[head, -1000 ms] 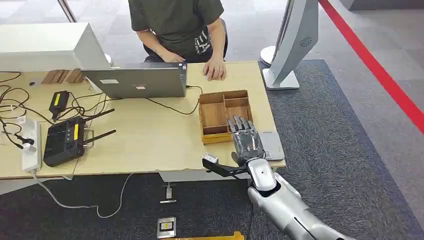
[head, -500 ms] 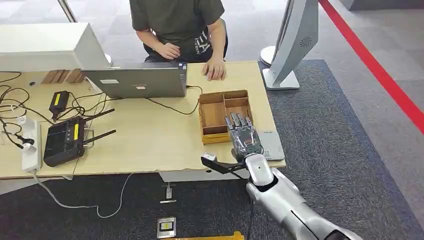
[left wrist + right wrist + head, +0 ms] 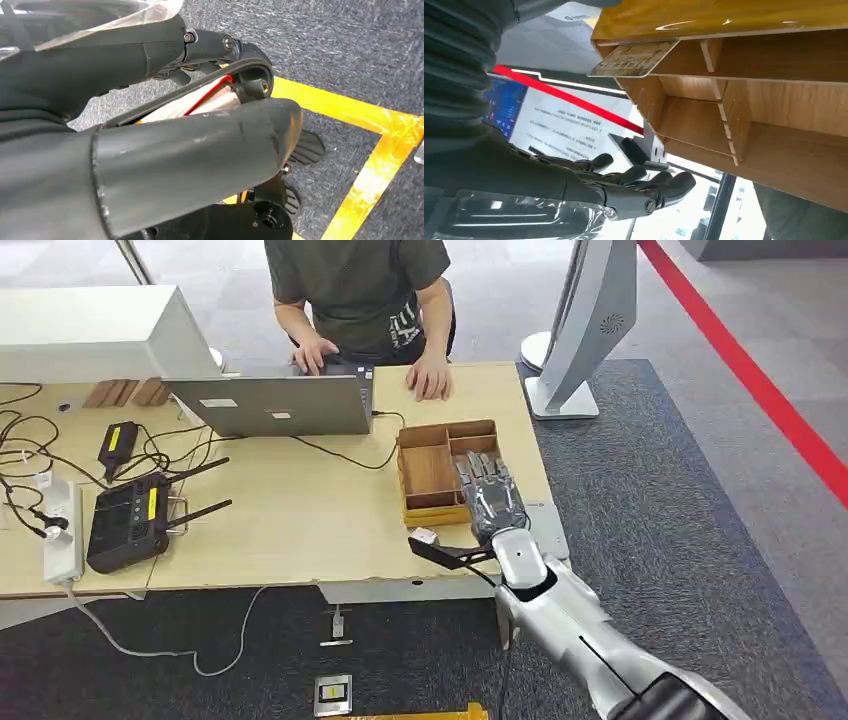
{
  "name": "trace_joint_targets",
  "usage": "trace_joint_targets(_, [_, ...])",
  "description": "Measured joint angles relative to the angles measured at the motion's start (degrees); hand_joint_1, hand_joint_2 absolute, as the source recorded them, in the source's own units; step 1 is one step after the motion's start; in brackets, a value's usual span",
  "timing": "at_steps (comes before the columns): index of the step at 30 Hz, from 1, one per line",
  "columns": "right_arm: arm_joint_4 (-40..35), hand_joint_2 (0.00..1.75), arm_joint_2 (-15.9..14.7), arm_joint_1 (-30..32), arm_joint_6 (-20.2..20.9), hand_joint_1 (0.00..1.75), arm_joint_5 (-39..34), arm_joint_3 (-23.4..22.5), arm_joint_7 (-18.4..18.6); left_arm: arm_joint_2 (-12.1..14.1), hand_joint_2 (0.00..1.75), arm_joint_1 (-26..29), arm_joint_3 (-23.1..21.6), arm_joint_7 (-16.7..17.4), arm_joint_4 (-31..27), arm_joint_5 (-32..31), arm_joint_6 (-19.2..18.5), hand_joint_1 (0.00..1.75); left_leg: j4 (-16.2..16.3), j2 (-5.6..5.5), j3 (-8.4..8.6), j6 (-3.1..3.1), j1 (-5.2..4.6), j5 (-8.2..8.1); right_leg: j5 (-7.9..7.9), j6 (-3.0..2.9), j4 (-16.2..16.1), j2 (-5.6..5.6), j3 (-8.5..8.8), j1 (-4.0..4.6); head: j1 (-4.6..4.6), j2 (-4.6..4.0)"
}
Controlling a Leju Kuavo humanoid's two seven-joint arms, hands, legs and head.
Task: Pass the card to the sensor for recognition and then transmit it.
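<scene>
My right hand (image 3: 490,502) hovers flat over the near right corner of the wooden divided tray (image 3: 425,465), fingers stretched out and apart, holding nothing. A brownish card (image 3: 634,59) leans out over the rim of the tray (image 3: 774,145) in the right wrist view, apart from the fingers (image 3: 644,187). The flat grey sensor pad (image 3: 548,525) lies on the table's front right corner, partly hidden by my wrist. My left hand (image 3: 200,155) hangs beside my body over the carpet, with nothing in it.
A person (image 3: 360,290) sits behind the table, one hand on the laptop (image 3: 270,400), the other resting on the tabletop (image 3: 432,380). A black router (image 3: 128,520), cables and a power strip (image 3: 62,530) fill the left side. A white stand (image 3: 585,330) rises at the right.
My right hand has moved only slightly forward at the tray's near right corner. The person's hand has moved onto the laptop keyboard.
</scene>
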Motion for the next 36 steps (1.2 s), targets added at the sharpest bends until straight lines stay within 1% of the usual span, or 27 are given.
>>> trace_joint_targets(5, [0.8, 1.75, -1.2, -0.5, 1.8, 0.0, 0.1, -0.2, 1.2, 0.2, 0.0, 0.0, -0.7, 0.0, 0.0, -1.1, -0.9, 0.0, 0.0, 0.0, -0.01, 0.0, 0.0, 0.0, 0.0, 0.0, 0.0, 0.0, 0.0, 0.0, 0.0, 0.0])
trace_joint_targets(10, [1.1, 1.75, -2.5, -0.6, 2.3, 0.0, 0.2, -0.7, 1.5, 0.4, 0.0, 0.0, -1.3, 0.1, 0.0, -1.5, -1.3, 0.0, 0.0, 0.0, -0.02, 0.0, -0.01, 0.0, 0.0, 0.0, 0.0, 0.0, 0.0, -0.01, 0.0, 0.0])
trace_joint_targets(15, [1.1, 1.75, -3.1, -0.6, 3.6, 0.0, 0.5, -1.0, 1.7, 0.5, 0.0, 0.0, -1.9, 0.1, 0.0, -1.6, -1.5, 0.0, 0.0, 0.0, -0.01, 0.0, 0.0, 0.0, 0.0, 0.0, 0.0, 0.0, 0.0, 0.0, 0.0, 0.0])
trace_joint_targets(18, [1.1, 1.75, -3.5, -0.8, 3.7, 0.0, 0.6, -1.2, 1.6, 0.6, 0.0, 0.0, -2.0, 0.1, 0.0, -1.5, -1.4, 0.0, 0.0, 0.0, -0.02, 0.0, 0.0, 0.0, 0.01, 0.0, 0.0, 0.0, 0.0, 0.0, 0.0, 0.0])
trace_joint_targets(23, [1.1, 1.75, -3.6, -1.1, 3.3, 0.0, 0.5, -1.4, 0.4, 0.6, 0.0, 0.0, -2.0, 0.5, 0.0, -1.3, -1.3, 0.0, 0.0, 0.01, -0.02, 0.0, 0.0, 0.0, 0.02, -0.02, 0.0, 0.0, 0.01, 0.0, 0.0, 0.0])
trace_joint_targets(28, [1.1, 1.75, -3.1, -1.2, 3.2, 0.0, 0.0, -1.4, -0.6, 0.6, 0.0, 0.0, -2.0, 0.5, 0.0, -1.1, -1.3, 0.0, 0.0, 0.01, -0.02, 0.0, 0.0, 0.0, 0.02, -0.02, 0.0, 0.0, 0.01, 0.0, 0.0, 0.0])
trace_joint_targets(36, [1.1, 1.75, -3.0, -1.3, 3.2, 0.0, -0.1, -1.4, -0.7, 0.6, 0.0, 0.0, -2.0, 0.5, 0.0, -1.1, -1.3, 0.0, 0.0, 0.01, -0.02, 0.0, 0.0, 0.0, 0.02, -0.02, 0.0, 0.0, 0.01, 0.0, 0.0, 0.0])
